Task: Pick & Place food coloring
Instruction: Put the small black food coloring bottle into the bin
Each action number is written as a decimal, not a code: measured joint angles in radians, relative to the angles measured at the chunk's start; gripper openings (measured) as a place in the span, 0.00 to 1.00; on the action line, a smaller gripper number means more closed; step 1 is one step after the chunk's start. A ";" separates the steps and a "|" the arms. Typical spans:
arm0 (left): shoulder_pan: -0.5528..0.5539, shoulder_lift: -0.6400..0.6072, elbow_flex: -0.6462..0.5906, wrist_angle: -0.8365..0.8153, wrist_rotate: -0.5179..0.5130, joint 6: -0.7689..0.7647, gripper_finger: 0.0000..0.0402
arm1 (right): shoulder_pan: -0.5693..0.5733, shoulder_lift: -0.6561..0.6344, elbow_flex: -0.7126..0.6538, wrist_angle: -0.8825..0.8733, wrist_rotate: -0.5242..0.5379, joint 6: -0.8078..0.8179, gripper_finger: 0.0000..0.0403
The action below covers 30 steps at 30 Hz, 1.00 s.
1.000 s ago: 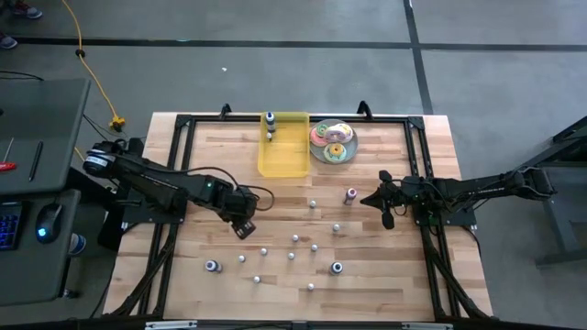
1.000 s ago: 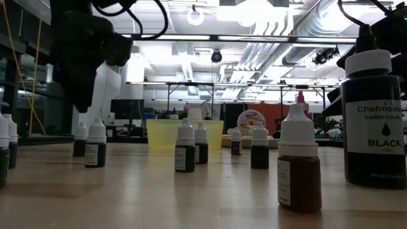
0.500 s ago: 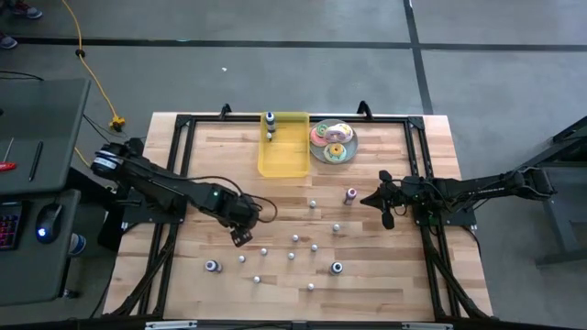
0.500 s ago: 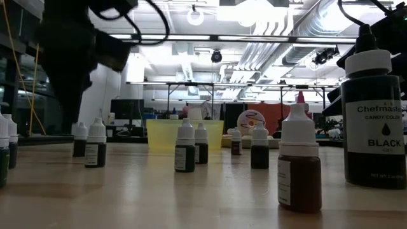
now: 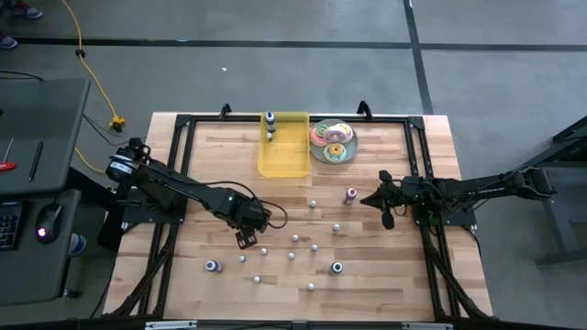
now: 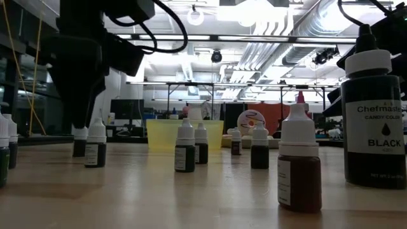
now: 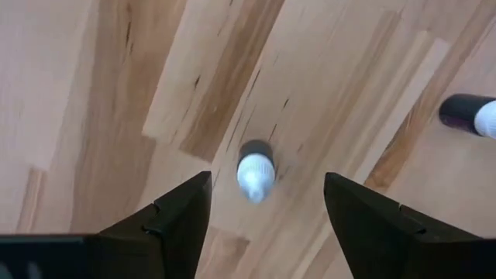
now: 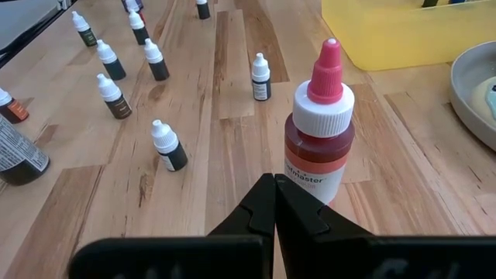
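Small food coloring bottles stand upright and scattered on the wooden table, e.g. (image 5: 295, 238), and two stand in the yellow tray (image 5: 284, 170). My left gripper (image 5: 245, 239) hangs open above the left part of the scatter. In the left wrist view its fingers (image 7: 267, 178) stand on either side of a white-capped dark bottle (image 7: 255, 172) below them, without touching it. My right gripper (image 5: 369, 200) is shut and level, just right of a larger red-capped bottle (image 8: 320, 147), apart from it in the high view.
A plate of frosted doughnuts (image 5: 320, 154) sits beside the tray at the far edge. A black metal frame (image 5: 183, 124) runs around the table. Another bottle (image 7: 471, 116) stands close to the one under my left gripper. A large black (image 6: 372, 121) bottle and a small brown (image 6: 299, 165) one stand near the low camera.
My left gripper has moved a little toward the table's right and near edges and has come down toward the bottles below it. No bottle has moved.
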 joint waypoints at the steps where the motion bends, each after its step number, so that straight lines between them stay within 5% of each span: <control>1: 0.000 0.002 0.000 -0.006 0.000 0.004 0.61 | 0.000 0.000 0.000 0.000 0.000 0.000 0.00; 16: 0.020 0.011 0.000 -0.013 -0.038 0.071 0.61 | 0.000 0.000 0.000 0.004 0.000 0.000 0.00; 30: 0.027 0.011 -0.004 -0.004 0.001 0.085 0.36 | 0.000 0.000 0.000 0.004 0.000 0.000 0.00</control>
